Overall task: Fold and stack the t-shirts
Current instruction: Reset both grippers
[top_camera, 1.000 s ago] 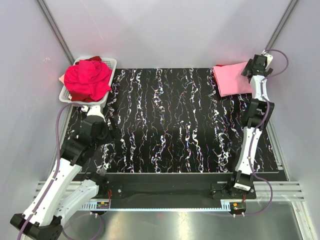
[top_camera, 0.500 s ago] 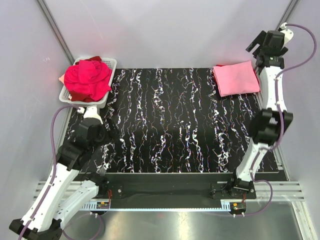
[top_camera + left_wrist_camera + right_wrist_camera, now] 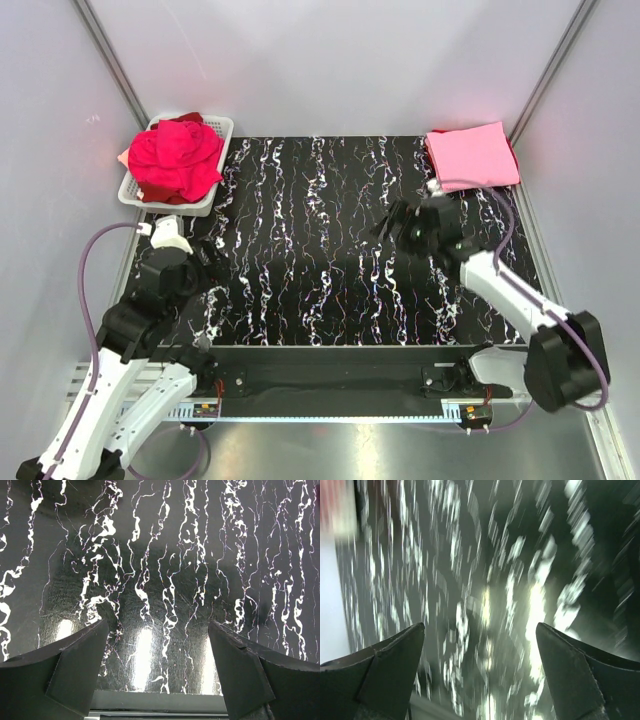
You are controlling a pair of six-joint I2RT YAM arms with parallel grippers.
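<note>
Over the black white-veined tabletop (image 3: pixel 330 300), a folded light pink t-shirt (image 3: pixel 472 157) lies at its far right corner, bright red t-shirts (image 3: pixel 175 160) heap in the white mesh basket (image 3: pixel 222 123) at its far left corner, and the left gripper (image 3: pixel 157 627) and right gripper (image 3: pixel 480 627) hang above it, jaws wide and empty.
</note>
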